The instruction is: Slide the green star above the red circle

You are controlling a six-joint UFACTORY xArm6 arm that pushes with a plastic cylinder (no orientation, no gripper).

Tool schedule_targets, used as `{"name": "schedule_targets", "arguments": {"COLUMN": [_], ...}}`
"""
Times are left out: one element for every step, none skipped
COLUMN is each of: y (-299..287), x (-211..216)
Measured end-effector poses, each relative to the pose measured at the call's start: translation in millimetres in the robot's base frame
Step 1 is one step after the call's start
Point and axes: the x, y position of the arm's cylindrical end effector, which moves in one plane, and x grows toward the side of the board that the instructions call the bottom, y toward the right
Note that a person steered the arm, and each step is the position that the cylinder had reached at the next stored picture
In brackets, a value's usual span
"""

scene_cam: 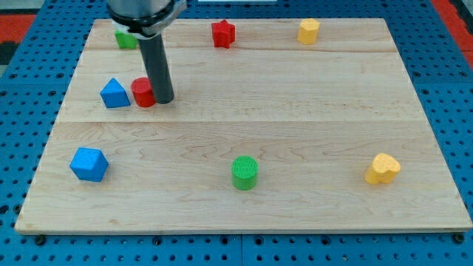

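The green star [124, 38] lies near the board's top left corner, partly hidden behind the arm, so its shape is hard to make out. The red circle [142, 92] lies below it at the view's left, next to a blue triangle [114, 94] on its left. My tip [163, 98] rests on the board touching or nearly touching the red circle's right side, well below the green star.
A red star [223, 33] and a yellow hexagon [308, 31] lie along the top of the wooden board [295, 111]. A blue cube [89, 164], a green cylinder [244, 172] and a yellow heart [382, 169] lie along the bottom.
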Motion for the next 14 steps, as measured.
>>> {"name": "schedule_targets", "arguments": {"y": [-30.3,-26.6,-3.7,-6.7,-24.9,-78.8,-82.9,-114.5,-110.3,-110.3,-98.8,-93.5,-98.9,-108.0], "x": [-0.2,-12.0,-85.9,-150.3,-189.1,-205.6,-182.1,-168.0,-142.6,-163.1,-177.8,-148.9,-99.3,-133.1]}}
